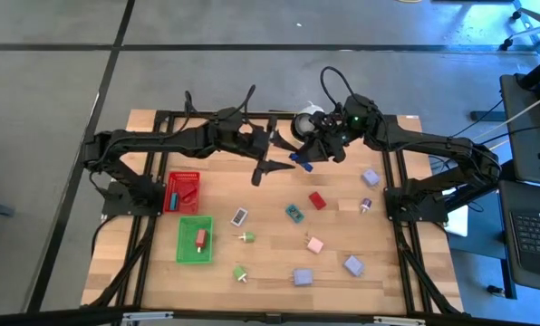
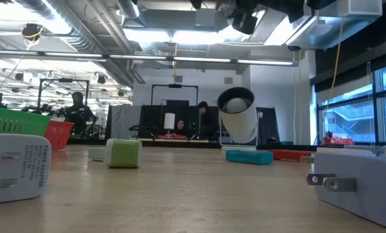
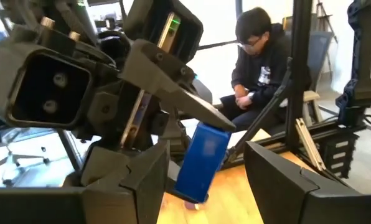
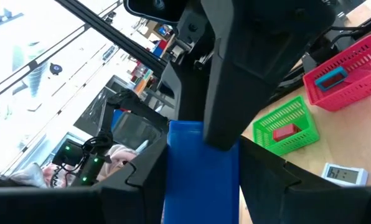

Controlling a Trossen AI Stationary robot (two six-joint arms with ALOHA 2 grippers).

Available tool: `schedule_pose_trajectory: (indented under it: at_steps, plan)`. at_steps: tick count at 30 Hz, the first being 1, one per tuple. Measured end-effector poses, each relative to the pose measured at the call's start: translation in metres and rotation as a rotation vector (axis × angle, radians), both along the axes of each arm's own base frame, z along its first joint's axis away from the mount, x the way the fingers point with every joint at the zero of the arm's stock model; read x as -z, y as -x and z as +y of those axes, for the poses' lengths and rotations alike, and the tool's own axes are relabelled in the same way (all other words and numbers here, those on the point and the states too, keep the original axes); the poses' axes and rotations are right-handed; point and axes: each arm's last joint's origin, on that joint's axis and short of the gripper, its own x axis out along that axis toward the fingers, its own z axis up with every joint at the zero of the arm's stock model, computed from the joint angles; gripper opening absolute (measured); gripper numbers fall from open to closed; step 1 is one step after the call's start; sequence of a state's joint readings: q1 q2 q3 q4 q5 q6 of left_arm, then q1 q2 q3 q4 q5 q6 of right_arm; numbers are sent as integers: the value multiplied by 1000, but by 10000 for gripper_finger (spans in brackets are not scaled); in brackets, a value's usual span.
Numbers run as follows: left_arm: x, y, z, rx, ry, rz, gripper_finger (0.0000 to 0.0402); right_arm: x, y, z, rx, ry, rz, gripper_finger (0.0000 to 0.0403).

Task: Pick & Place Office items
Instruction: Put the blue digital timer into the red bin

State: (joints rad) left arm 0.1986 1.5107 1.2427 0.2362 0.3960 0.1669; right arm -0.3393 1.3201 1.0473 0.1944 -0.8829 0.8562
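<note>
While the right end effector [image 1: 303, 159] is clamped on a blue block [image 3: 201, 162] raised above the bench's [image 1: 270, 272] far side, the left end effector [image 1: 270, 167] faces it with fingers apart astride that block. Other office pieces lie scattered nearer; red tray [image 1: 182, 192] and green tray [image 1: 196, 240] sit left.

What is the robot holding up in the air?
The right gripper pinches a blue block by its top and bottom, above the table. The left gripper is around it, open, not gripping yet.
</note>
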Motion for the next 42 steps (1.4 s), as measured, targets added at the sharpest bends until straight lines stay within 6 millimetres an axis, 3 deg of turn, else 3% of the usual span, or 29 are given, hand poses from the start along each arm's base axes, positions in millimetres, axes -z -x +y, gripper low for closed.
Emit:
schedule_pose_trajectory:
  at_steps: [6,16,22,30,35,42]
  plan:
    - [0,0,-1,42,-18,-5,180,0,0,0,0,3,-2,166]
    - [-1,1,-2,79,-7,-14,64,-1,0,1,-6,1,-6,167]
    - [0,1,-2,81,32,3,62,0,0,0,-2,4,-7,188]
    - [0,1,-4,109,103,25,62,-1,2,-6,3,9,-16,277]
    - [0,1,-5,111,145,42,62,-1,10,-23,5,1,-13,317]
    - [-1,1,-4,73,192,42,63,-2,23,-49,34,-3,-16,320]
